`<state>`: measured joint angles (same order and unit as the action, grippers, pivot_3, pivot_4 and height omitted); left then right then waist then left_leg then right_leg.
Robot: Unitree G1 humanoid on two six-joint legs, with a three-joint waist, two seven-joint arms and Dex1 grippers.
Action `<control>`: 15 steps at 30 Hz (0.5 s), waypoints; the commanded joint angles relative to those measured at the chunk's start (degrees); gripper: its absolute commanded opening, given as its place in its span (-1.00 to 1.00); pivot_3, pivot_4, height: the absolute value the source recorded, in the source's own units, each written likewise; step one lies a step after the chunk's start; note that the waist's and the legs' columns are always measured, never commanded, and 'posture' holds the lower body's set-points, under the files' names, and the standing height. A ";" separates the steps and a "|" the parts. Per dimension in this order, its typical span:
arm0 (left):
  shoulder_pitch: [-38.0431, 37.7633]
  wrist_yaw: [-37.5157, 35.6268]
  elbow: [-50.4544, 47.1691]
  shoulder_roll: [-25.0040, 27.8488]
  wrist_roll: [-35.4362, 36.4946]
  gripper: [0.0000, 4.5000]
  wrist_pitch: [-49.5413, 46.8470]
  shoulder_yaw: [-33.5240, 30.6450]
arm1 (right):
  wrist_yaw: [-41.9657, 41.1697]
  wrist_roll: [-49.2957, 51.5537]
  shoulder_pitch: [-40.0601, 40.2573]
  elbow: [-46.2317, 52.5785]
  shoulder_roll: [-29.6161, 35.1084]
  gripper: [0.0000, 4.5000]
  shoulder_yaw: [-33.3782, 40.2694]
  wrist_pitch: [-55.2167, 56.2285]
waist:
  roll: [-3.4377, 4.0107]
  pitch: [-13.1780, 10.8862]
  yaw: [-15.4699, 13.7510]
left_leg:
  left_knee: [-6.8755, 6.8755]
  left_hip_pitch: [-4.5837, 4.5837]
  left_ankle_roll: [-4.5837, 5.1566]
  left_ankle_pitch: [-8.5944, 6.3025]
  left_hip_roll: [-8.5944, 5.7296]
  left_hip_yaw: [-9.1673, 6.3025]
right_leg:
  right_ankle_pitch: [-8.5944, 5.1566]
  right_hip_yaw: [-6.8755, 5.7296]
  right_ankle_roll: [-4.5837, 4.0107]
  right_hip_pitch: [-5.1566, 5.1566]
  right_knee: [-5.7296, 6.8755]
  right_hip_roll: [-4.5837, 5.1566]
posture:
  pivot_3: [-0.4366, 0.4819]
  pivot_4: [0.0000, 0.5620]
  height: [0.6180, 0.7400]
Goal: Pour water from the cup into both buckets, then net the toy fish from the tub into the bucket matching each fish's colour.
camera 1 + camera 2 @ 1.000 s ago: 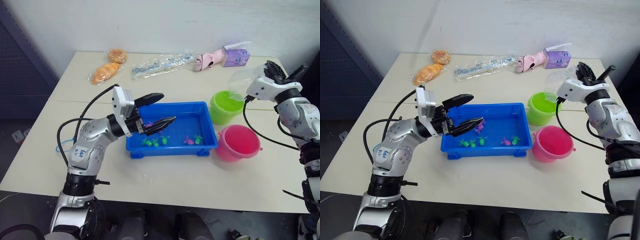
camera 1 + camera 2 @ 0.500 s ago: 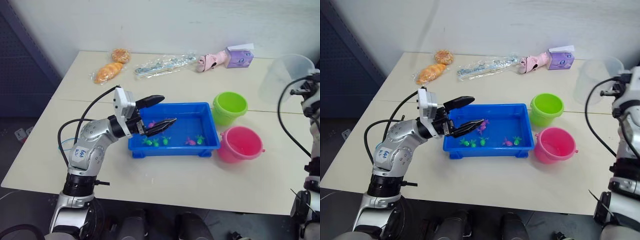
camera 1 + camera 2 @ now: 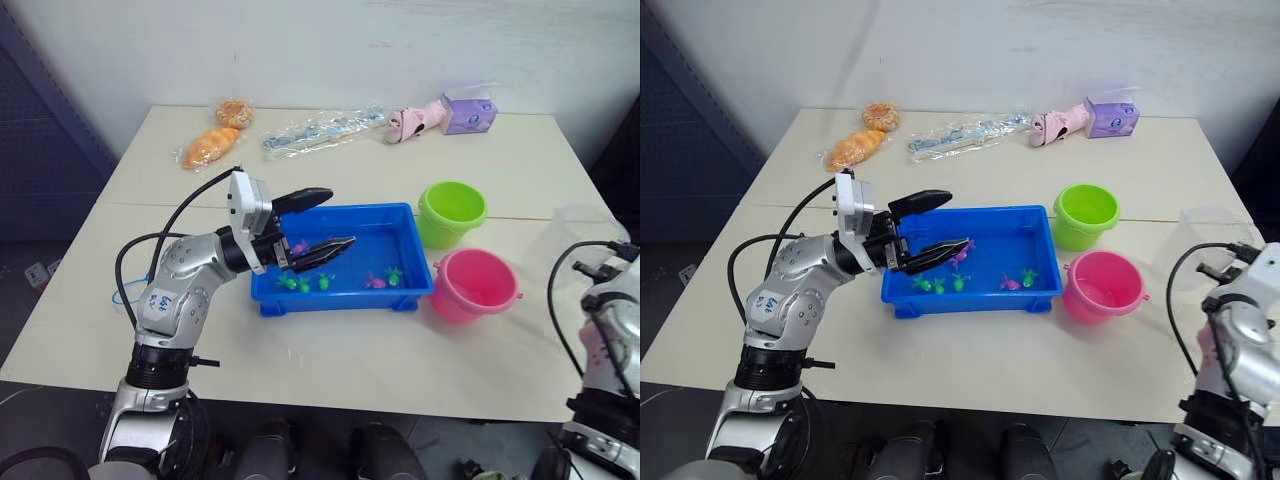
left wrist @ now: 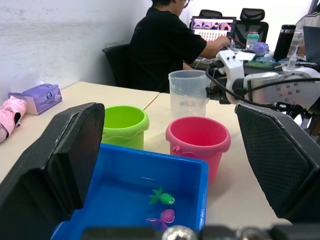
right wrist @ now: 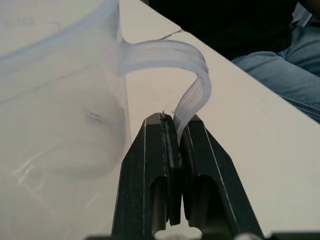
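Right gripper (image 5: 172,131) pinches handle of clear plastic cup (image 3: 1202,245), upright at right edge. Left gripper (image 3: 315,222) spread above blue rectangular tub (image 3: 345,290), centre. Tiny green and pink toy fish (image 3: 385,279) unnetted; netting remains.

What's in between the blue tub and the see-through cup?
The pink bucket stands between the tub and the cup, as the left eye view shows.

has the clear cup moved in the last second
Yes. The cup, clamped by the right gripper, has come away from above the green bucket toward the table's right edge.
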<state>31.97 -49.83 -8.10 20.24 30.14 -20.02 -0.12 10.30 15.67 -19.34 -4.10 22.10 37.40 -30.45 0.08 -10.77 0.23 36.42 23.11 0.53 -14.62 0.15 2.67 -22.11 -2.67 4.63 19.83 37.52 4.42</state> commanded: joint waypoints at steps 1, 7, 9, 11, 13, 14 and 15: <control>1.41 -0.62 -0.81 -0.12 1.19 1.00 0.08 -0.08 | 3.50 -3.09 -1.80 -4.69 -0.24 -0.99 0.00 9.26 | 0.00 0.00 0.01 | 0.00 0.00 0.00 0.00 -0.01 0.00 | 0.00 0.00 0.00 -0.01 0.00 0.00 | -0.05 -0.47 1.00; 1.77 -0.88 -0.56 0.03 1.08 1.00 0.04 -0.28 | 1.83 -3.77 -3.88 -13.00 0.38 -0.99 -2.79 15.64 | 0.00 0.00 0.05 | -0.06 0.00 0.01 0.01 -0.02 0.00 | 0.00 0.00 0.00 0.00 0.04 0.00 | -0.05 -0.47 1.00; 1.57 -0.84 -0.72 -0.02 0.92 1.00 0.13 -0.15 | 0.52 -3.08 -4.37 -15.90 0.50 -0.99 -3.30 17.09 | 0.00 0.00 0.17 | -0.05 0.00 0.02 0.02 -0.01 0.01 | 0.00 0.01 0.00 0.00 0.06 0.00 | -0.05 -0.47 1.00; 1.39 -0.79 -0.91 0.02 0.79 1.00 0.20 -0.08 | 0.21 -2.95 -4.55 -17.42 0.54 -0.99 -3.60 18.41 | 0.00 0.00 0.15 | -0.05 0.00 0.03 0.03 -0.02 0.01 | 0.00 0.00 0.00 0.00 0.07 0.00 | -0.05 -0.47 1.00; 1.35 -0.73 -0.98 0.17 0.77 1.00 0.16 -0.20 | 0.06 -2.19 -4.32 -17.63 0.21 -0.83 -3.12 18.88 | 0.00 0.00 0.11 | -0.05 0.00 0.03 0.04 -0.01 0.01 | 0.00 0.01 0.00 0.00 0.08 0.01 | -0.05 -0.47 1.00; 1.35 -0.71 -0.99 0.25 0.80 1.00 0.12 -0.30 | 0.09 -1.88 -4.05 -17.49 0.08 -0.66 -2.94 18.95 | 0.00 0.00 0.10 | -0.06 0.00 0.03 0.04 -0.02 0.01 | 0.00 0.01 0.00 0.00 0.08 0.01 | -0.05 -0.47 1.00; 1.33 -0.73 -1.02 0.33 0.82 1.00 0.09 -0.35 | 0.61 -2.02 -3.13 -16.52 -0.04 -0.55 -2.83 18.52 | 0.00 0.00 0.10 | -0.06 0.00 0.03 0.04 -0.02 0.01 | 0.00 0.01 0.00 0.01 0.08 0.01 | -0.05 -0.47 1.00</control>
<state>32.79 -50.46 -8.02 20.21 30.14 -20.05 0.04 10.50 12.95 -23.26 -22.87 21.62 33.68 -13.27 0.08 -10.77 0.34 36.36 23.11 0.56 -14.58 0.13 2.68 -22.11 -2.67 4.63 19.83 37.60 4.43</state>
